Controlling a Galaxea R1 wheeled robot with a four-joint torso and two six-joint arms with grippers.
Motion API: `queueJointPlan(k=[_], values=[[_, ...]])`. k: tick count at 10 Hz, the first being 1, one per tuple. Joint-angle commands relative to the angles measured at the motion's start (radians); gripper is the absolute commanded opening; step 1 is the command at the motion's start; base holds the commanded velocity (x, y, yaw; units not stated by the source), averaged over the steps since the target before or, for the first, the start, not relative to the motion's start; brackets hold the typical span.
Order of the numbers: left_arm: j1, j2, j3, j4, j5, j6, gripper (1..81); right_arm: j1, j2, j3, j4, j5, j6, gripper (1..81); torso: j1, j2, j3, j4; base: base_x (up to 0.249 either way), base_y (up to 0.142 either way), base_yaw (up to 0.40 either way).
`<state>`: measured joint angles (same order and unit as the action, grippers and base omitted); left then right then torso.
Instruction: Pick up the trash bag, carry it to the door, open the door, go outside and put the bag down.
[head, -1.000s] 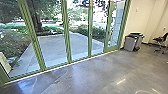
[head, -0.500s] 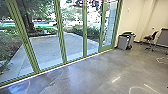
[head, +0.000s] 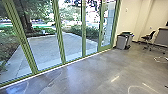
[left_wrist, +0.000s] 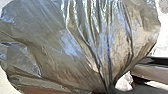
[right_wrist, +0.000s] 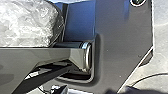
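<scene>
Gathered folds of the shiny, translucent trash bag (left_wrist: 75, 42) run together to a tight neck in the left wrist view, where my left gripper (left_wrist: 108, 90) is shut on it. A whitish, crumpled part of the bag (right_wrist: 27, 23) shows beside the robot's bar in the right wrist view. Ahead in the head view, a green-framed glass door (head: 107, 27) stands closed at the right end of the glass front. Whether my right gripper is open or shut cannot be made out.
Through the glass lies a paved yard (head: 45, 50) with planting and a tree. Grey bins (head: 122, 41) stand by the wall just right of the glass front. Farther right are a dark chair (head: 148, 37) and a grey desk or panel (head: 162, 37).
The head camera has turned to the right, with more of the chair and the grey panel coming into view. Most of that turn came in the first half second.
</scene>
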<state>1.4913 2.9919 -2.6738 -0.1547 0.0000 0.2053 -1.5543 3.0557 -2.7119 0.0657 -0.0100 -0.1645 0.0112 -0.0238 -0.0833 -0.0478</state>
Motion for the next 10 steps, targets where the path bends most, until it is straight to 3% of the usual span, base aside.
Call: queueJointPlan(k=[1,10], values=[[-0.038,-0.002,0.002,0.010,0.061,0.005,1.0,0.033,0.007,0.003,-0.011,-0.065,-0.009,81.1,0.000,0.000,0.000,0.000,0.000,0.000,0.000],[-0.035,-0.002,0.002,0.007,0.060,0.011,1.0,0.032,0.008,0.003,-0.011,-0.065,-0.009,81.1,-0.001,0.000,0.000,0.000,0.016,0.000,0.000]])
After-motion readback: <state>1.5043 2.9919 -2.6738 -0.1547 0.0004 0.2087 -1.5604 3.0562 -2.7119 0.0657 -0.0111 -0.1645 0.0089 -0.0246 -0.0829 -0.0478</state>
